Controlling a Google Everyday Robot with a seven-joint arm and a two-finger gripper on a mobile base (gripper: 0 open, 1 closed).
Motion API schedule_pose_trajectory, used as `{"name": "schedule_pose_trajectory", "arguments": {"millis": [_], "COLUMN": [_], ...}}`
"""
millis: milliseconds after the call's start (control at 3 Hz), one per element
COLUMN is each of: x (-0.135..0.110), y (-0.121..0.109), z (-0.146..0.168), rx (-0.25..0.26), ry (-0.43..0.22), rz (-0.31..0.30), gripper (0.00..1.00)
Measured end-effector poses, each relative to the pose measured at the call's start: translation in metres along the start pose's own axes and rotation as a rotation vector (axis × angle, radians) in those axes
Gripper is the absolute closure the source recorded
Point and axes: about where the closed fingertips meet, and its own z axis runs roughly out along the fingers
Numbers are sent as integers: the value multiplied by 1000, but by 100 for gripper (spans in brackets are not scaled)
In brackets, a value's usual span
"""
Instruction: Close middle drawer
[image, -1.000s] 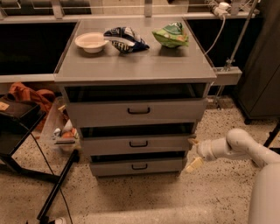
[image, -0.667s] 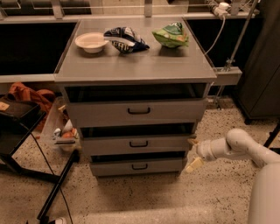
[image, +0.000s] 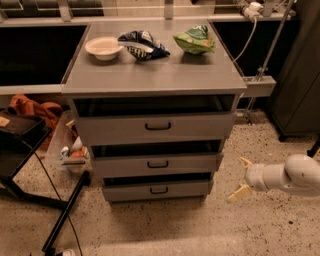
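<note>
The middle drawer (image: 157, 164) is a wide grey drawer with a small dark loop handle, in the grey cabinet (image: 155, 77) at the centre. It stands pulled out a little, with a dark gap above its front. The top drawer (image: 156, 126) and the bottom drawer (image: 158, 190) also stand out a little. My gripper (image: 241, 177) is at the right of the cabinet, level with the lower drawers and apart from them. Its two yellowish fingers (image: 239, 193) are spread open and hold nothing. The white arm (image: 295, 175) runs off to the right.
On the cabinet top lie a white bowl (image: 104, 48), a dark blue chip bag (image: 142, 44) and a green chip bag (image: 195, 40). A black stand (image: 65, 215) and clutter (image: 70, 150) are at the left. A dark cabinet (image: 300, 75) stands at the right.
My gripper has drawn slightly away from the cabinet's right side. The drawers have not moved.
</note>
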Motion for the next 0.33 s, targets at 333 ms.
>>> {"name": "schedule_pose_trajectory", "arguments": {"millis": [333], "x": [2], "y": [10], "z": [-4], "rx": [4], "ry": [14], "rz": [4], "gripper": [0]}}
